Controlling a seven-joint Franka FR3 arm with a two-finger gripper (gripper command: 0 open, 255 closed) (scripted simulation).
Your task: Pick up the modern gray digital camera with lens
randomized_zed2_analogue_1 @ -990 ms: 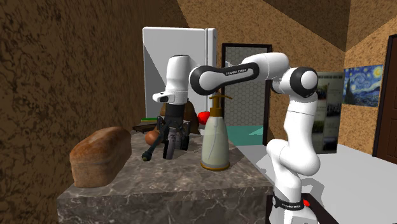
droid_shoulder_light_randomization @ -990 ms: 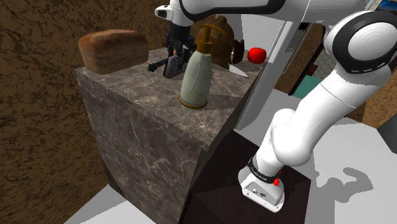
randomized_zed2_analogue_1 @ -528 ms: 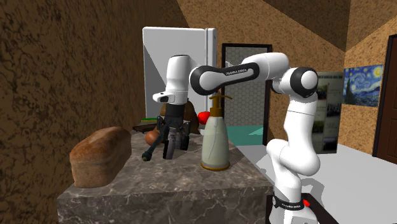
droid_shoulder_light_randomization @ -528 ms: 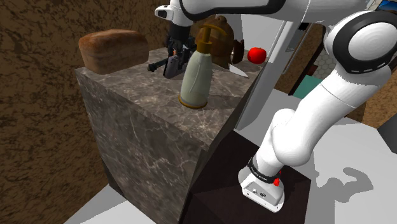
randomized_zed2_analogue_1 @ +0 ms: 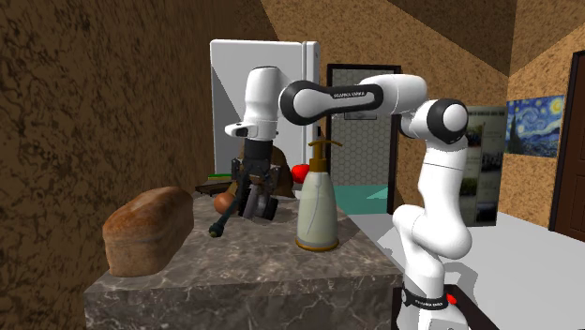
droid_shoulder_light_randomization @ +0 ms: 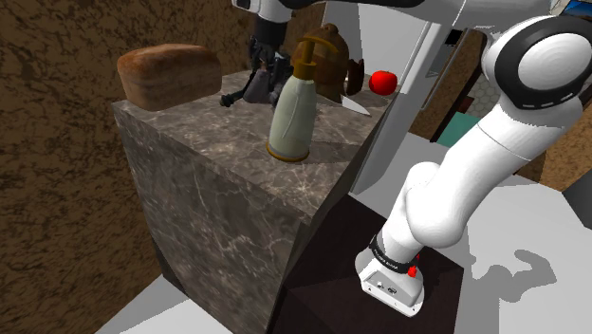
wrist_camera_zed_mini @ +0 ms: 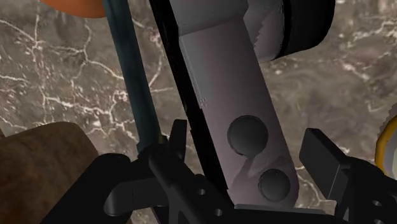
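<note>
Black fingers (wrist_camera_zed_mini: 323,159) of the white arm's two-finger gripper (wrist_camera_zed_mini: 245,130) stand open on either side of the boxy gray digital camera (wrist_camera_zed_mini: 219,76), its dark round lens (wrist_camera_zed_mini: 302,25) at the end away from the hand. Tilted, the camera rests toward the far edge of the dark, white-veined marble counter (droid_shoulder_light_randomization: 209,180), between a brown bread loaf (droid_shoulder_light_randomization: 169,71) on one far corner and a pale bottle with a brass-coloured pump top (droid_shoulder_light_randomization: 291,114) near the middle. A thin dark rod (randomized_zed2_analogue_1: 225,223) slants down from the camera toward the countertop. A red apple (droid_shoulder_light_randomization: 382,82) shows past the counter's other far corner.
</note>
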